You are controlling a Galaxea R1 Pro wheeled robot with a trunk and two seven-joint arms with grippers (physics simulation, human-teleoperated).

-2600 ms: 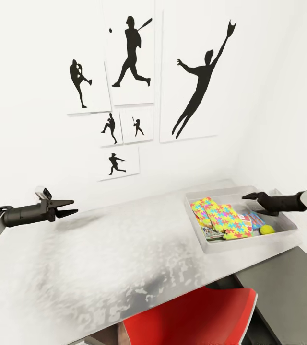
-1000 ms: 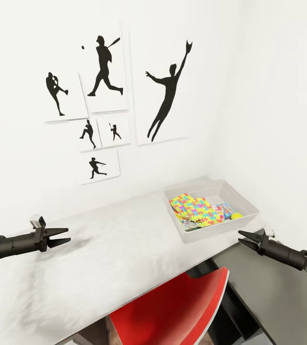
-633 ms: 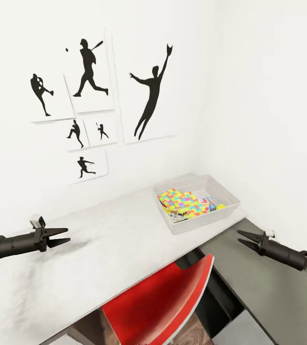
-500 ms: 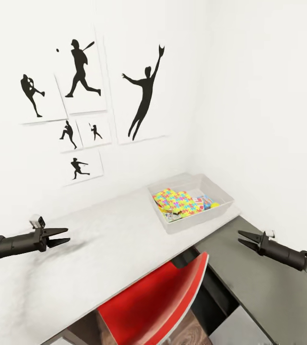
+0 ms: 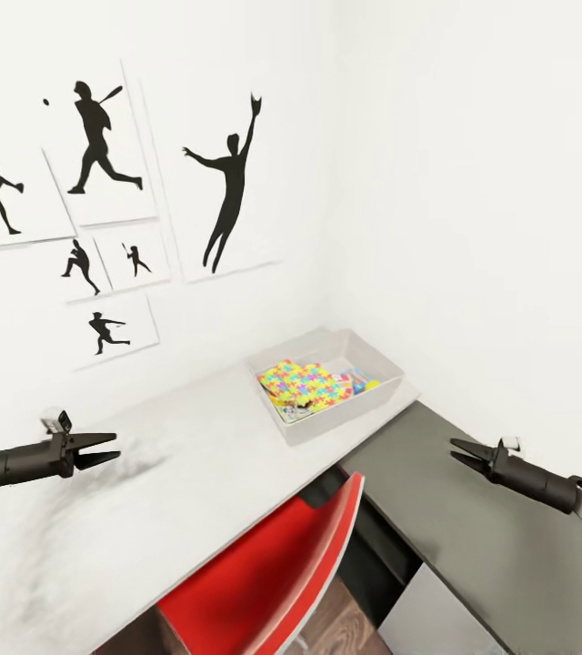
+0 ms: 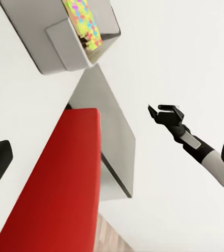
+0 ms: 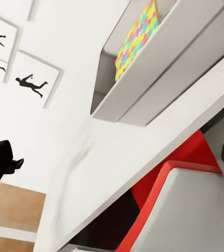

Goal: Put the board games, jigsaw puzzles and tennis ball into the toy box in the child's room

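Note:
The toy box (image 5: 350,420) stands at the table's (image 5: 191,455) far right end, against the corner of the child's room. Inside it lie the bright jigsaw puzzles (image 5: 305,382), a printed board game (image 5: 356,375) partly under them, and the small tennis ball (image 5: 374,385). My left gripper (image 5: 105,448) hovers open over the table's left part, empty. To the box's right, my right gripper (image 5: 462,452) hangs open and empty above a dark grey cabinet (image 5: 455,518). The toy box (image 6: 64,44) and puzzles (image 6: 83,23) show in the left wrist view, the toy box (image 7: 159,84) and puzzles (image 7: 138,39) in the right wrist view. The bed is out of view.
A red chair (image 5: 264,573) is tucked under the table's front edge, between my arms. Black baseball-player silhouette pictures (image 5: 227,191) hang on the white wall behind the table. The lower dark cabinet meets the table's right end beside a white wall.
The camera has swung right and pulled back, so the table and pictures slid left. My right gripper has come away from above the toy box and now hangs lower over the dark cabinet.

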